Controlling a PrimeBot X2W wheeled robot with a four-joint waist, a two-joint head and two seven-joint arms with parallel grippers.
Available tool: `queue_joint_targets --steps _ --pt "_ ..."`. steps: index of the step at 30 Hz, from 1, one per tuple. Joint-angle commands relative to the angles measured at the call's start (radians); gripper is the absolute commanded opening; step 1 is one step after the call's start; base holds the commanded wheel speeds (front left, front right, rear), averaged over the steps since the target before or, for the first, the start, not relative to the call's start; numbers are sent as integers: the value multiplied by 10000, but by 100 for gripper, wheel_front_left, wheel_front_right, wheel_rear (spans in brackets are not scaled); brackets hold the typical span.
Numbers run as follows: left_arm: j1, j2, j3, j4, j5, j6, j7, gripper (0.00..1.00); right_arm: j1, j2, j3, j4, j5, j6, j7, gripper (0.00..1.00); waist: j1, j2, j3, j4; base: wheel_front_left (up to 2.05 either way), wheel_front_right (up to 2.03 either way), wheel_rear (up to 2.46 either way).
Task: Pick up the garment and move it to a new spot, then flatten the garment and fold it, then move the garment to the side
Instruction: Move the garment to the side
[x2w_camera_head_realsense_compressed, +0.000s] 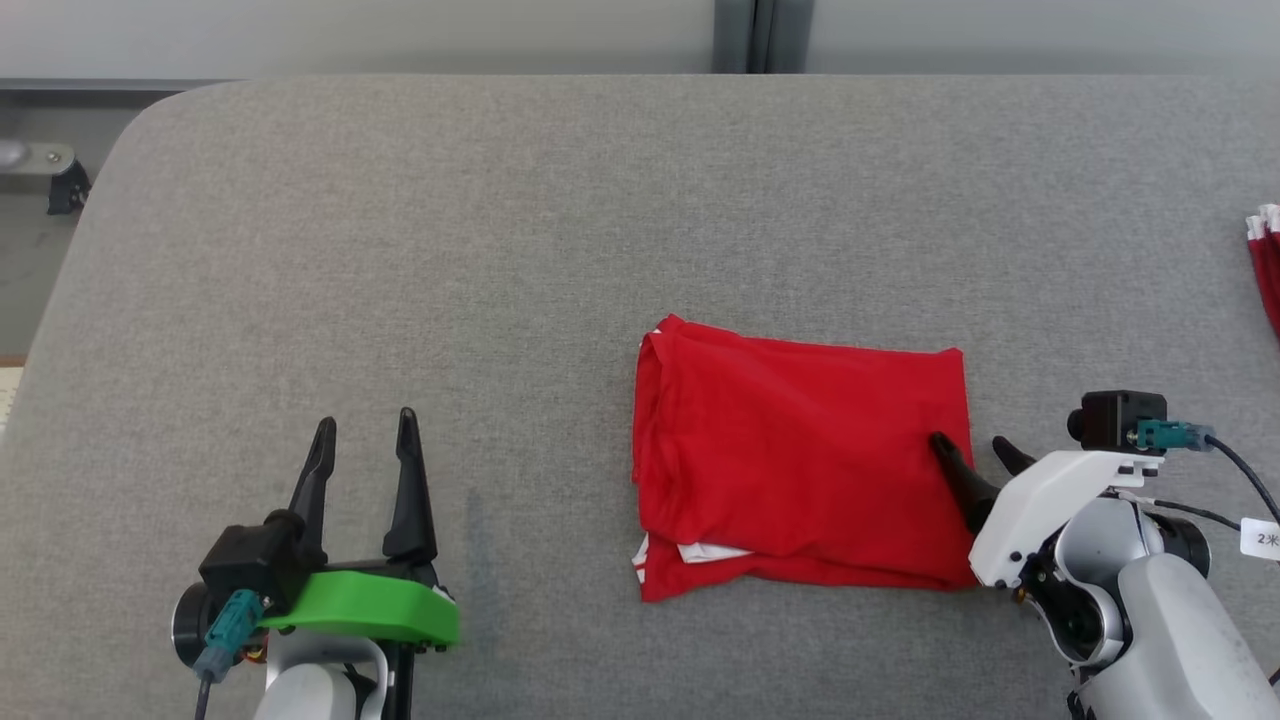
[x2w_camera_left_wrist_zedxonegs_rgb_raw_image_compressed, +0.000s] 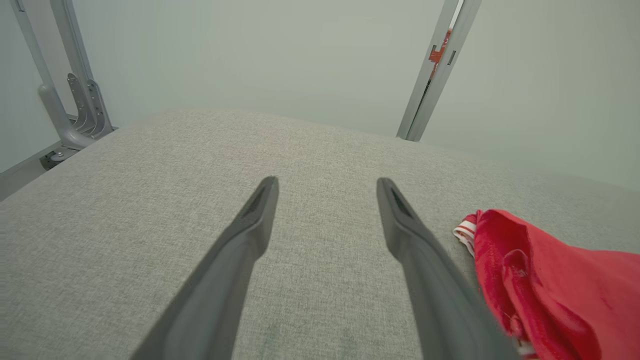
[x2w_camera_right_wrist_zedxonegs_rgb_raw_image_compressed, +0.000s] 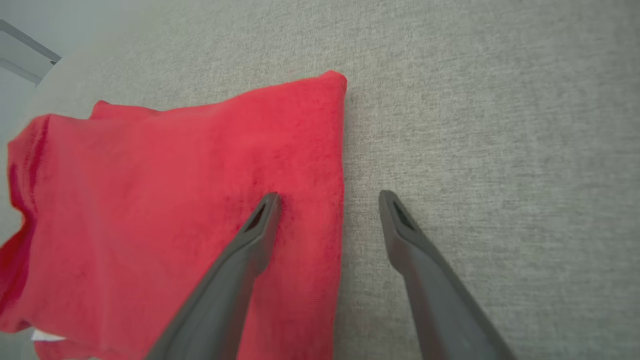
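Observation:
The garment (x2w_camera_head_realsense_compressed: 800, 460) is red with white trim, folded into a rectangle on the grey table (x2w_camera_head_realsense_compressed: 500, 250), right of centre. My right gripper (x2w_camera_head_realsense_compressed: 972, 447) is open and straddles its right edge: one finger rests over the red cloth, the other over bare table. In the right wrist view the garment (x2w_camera_right_wrist_zedxonegs_rgb_raw_image_compressed: 175, 210) lies left of that gripper (x2w_camera_right_wrist_zedxonegs_rgb_raw_image_compressed: 327, 197), whose left fingertip (x2w_camera_right_wrist_zedxonegs_rgb_raw_image_compressed: 267, 205) is on the fabric. My left gripper (x2w_camera_head_realsense_compressed: 365, 425) stands open at the lower left, well clear of the cloth. In the left wrist view the garment (x2w_camera_left_wrist_zedxonegs_rgb_raw_image_compressed: 560, 285) lies right of the open gripper (x2w_camera_left_wrist_zedxonegs_rgb_raw_image_compressed: 327, 184).
More red cloth with white stripes (x2w_camera_head_realsense_compressed: 1265, 265) lies at the table's right edge. A metal frame (x2w_camera_left_wrist_zedxonegs_rgb_raw_image_compressed: 75, 115) stands beyond the table's rounded far left corner. Pale walls with a grey post (x2w_camera_head_realsense_compressed: 755, 35) run behind the table.

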Motion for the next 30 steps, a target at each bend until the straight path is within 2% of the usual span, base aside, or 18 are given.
queue_joint_targets --steps 1,3,4,5,6,7,8,9,15,16,24,30 --pt "-155 11 9 -44 -20 32 -1 100 -210 -90 86 194 94 -1 59 100 0 0 184 192 0 0 0" --pt "-174 10 13 -60 -23 47 -1 100 -360 -168 256 483 143 -1 135 100 0 0 230 228 0 0 0" --pt "-182 10 16 -67 -21 45 -1 100 -422 -194 331 601 163 -1 157 94 0 0 249 234 0 0 0" --pt "-191 10 20 -78 -12 50 -1 100 -489 -230 438 733 199 -1 167 62 0 0 272 230 0 0 0" --pt "-197 10 26 -89 9 50 -1 100 -536 -243 539 831 232 -2 181 43 0 0 293 212 0 0 0" --pt "-203 10 29 -106 49 45 -1 100 -600 -252 675 936 271 -1 184 31 0 0 318 167 0 0 0" --pt "-220 10 21 -120 83 32 1 100 -644 -269 778 992 305 -1 147 11 0 0 337 122 0 0 0" --pt "-238 10 15 -142 116 14 -1 100 -726 -301 884 1028 344 -1 76 0 0 0 365 38 0 0 0" --pt "-240 11 35 -317 291 -22 1 100 -1225 -686 993 1025 174 -11 -787 0 0 0 474 -822 0 0 0" --pt "-237 12 150 -348 445 -75 1 100 -1402 -922 857 1067 13 -10 -1313 0 0 0 592 -1818 0 0 0" --pt "-406 190 191 -253 811 -294 1 100 -1473 -934 -11 1184 -88 -8 -2198 0 0 0 982 -4177 0 0 0" --pt "-551 309 -42 -90 1026 -391 1 100 -1565 -668 -277 1220 -208 -8 -2620 0 0 0 1198 -5363 0 0 0"
